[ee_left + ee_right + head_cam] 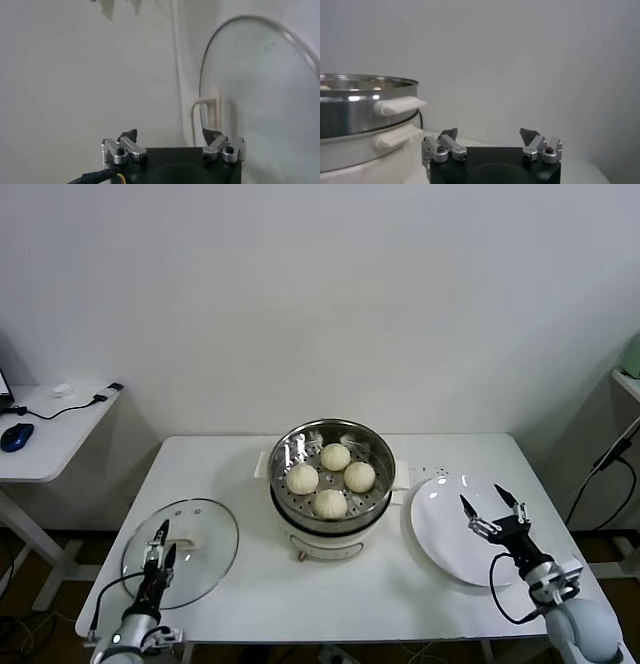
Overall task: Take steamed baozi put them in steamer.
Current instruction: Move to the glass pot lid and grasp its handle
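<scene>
We see four steamed baozi (331,477) resting inside the steamer (283,450); the left gripper (159,546) hangs open over the glass lid (205,529); the right gripper (492,504) spreads empty above the plate (440,529).

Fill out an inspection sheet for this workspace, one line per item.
Surface: white table, flat, no spills seen.
Job's things: four buns lie in the steamer, which sits on its white base at the table's middle.
Clutter: glass lid lies flat on the robot's left side; white plate on its right side, bare.
End effectors: left end effector open, over the lid; right end effector open, over the plate; neither holds anything.
Cables: black leads run along both arms; another cable hangs at the far right.
Surroundings: plain white wall; side desk with a blue mouse on the left.
</scene>
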